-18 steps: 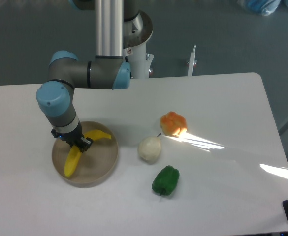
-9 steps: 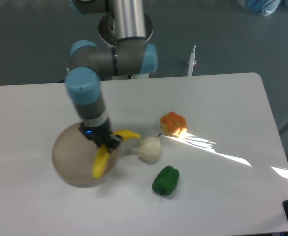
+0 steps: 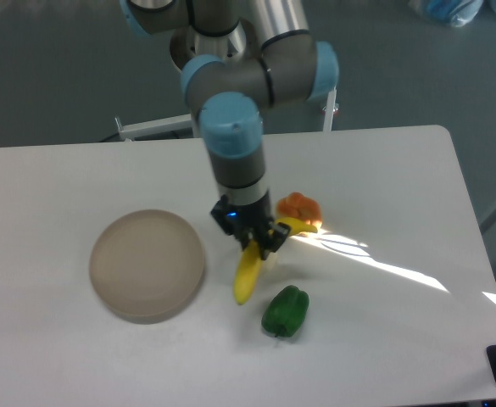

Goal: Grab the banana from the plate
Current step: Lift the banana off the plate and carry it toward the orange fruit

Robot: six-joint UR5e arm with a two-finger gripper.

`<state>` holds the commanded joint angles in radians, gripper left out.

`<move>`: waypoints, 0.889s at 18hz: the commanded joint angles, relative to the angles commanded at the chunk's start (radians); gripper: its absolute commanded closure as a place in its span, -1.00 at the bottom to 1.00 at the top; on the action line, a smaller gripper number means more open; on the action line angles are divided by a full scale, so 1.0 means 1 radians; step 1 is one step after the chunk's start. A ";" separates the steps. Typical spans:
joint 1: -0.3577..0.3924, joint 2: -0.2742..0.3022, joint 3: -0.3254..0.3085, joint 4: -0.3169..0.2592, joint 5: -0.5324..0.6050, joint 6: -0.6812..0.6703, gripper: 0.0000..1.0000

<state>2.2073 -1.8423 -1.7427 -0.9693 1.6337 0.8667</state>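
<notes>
Clenched on the banana (image 3: 249,270) at its middle, end effector (image 3: 253,238) now well right of the plate (image 3: 147,264), no longer above its rim as 0.5 s ago. Banana carried clear off the plate, hanging over the table (image 3: 383,322), between orange fruit (image 3: 299,209) and green pepper (image 3: 285,312). Pear hidden behind arm and banana.

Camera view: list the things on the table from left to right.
plate → banana, held in the gripper → green pepper → orange fruit. Banana and pepper overlap slightly in span; order follows their centres.
</notes>
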 joint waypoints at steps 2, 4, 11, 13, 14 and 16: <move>0.022 -0.002 0.012 -0.009 -0.005 0.003 0.39; 0.051 -0.002 0.029 -0.038 -0.003 0.027 0.39; 0.112 -0.015 0.117 -0.103 -0.006 0.164 0.39; 0.115 -0.017 0.120 -0.100 -0.008 0.198 0.39; 0.121 -0.018 0.121 -0.100 -0.011 0.207 0.39; 0.123 -0.020 0.121 -0.098 -0.014 0.207 0.39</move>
<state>2.3301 -1.8623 -1.6214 -1.0677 1.6199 1.0738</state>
